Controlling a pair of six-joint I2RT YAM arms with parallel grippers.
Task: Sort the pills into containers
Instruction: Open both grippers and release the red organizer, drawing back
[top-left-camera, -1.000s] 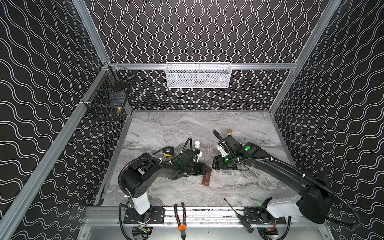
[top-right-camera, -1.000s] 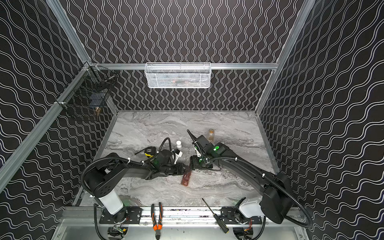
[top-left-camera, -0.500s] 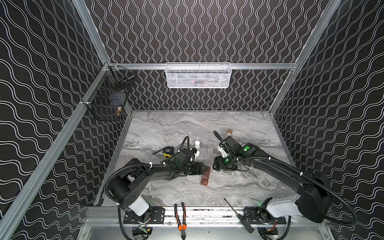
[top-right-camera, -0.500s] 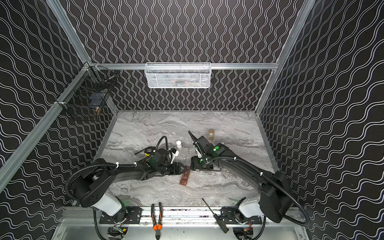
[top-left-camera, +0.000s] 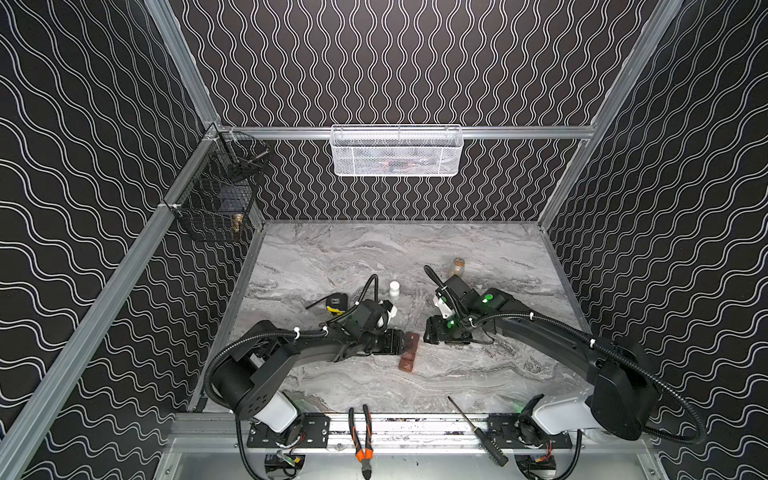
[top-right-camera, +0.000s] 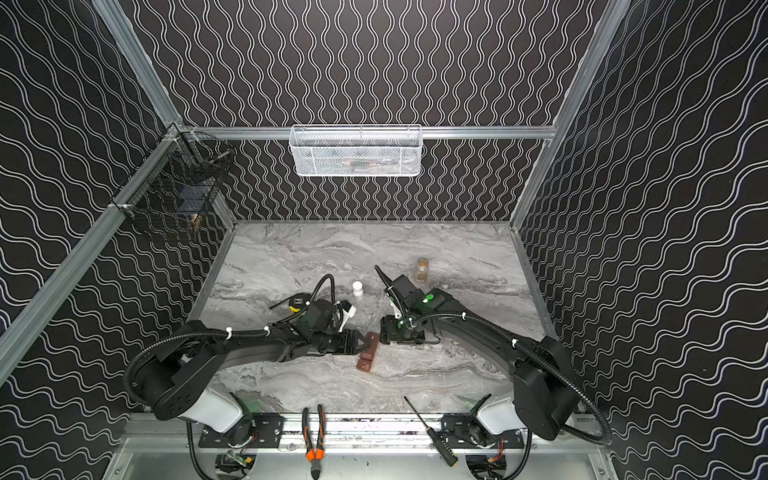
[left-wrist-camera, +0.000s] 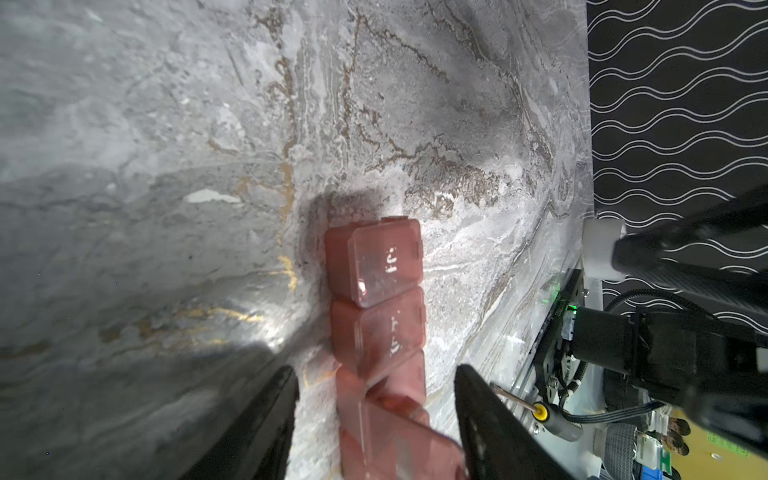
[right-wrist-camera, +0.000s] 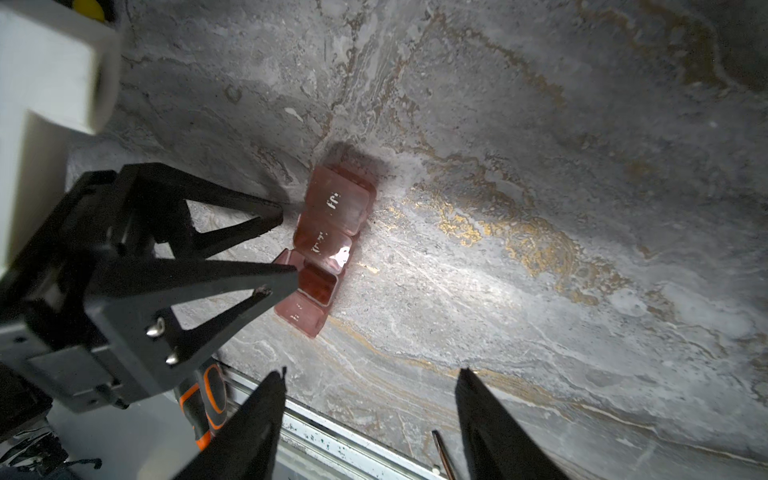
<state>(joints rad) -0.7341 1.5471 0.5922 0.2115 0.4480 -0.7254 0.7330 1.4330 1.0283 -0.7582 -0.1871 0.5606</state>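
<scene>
"Containers (top-left-camera: 408, 352) first: where do they lie?"

"Flat on the bench (top-left-camera: 332, 257), near its front middle, between the two arms. They form one reddish-brown strip of four joined boxes with white marks on the lids. In both top views the strip runs roughly front to back."

"Lids?"

"Three are down. The right wrist view shows the box second from the front end open, its lid swung up toward the left gripper (right-wrist-camera: 289, 245)."

"And that gripper's jaws?"

"Parted and grasping nothing. The tips reach the strip's left long side, and one fingertip (right-wrist-camera: 291, 276) sits right at the raised lid. Whether it touches, I cannot tell. In the left wrist view the strip shows between the two fingers with bench visible on either side."

"Right gripper (top-left-camera: 429, 335)?"

"It is low over the bench, just right of the strip's far end and clear of it. Its jaws are released too, with only bare marble between them."

"Anything else?"

"A white bottle (top-left-camera: 394, 289) stands behind the left gripper, a small jar (top-left-camera: 457, 266) farther back on the right, and a tape measure (top-left-camera: 336, 302) to the left. Pliers (top-left-camera: 360, 432) and a screwdriver (top-left-camera: 478, 428) lie on the front rail."
</scene>
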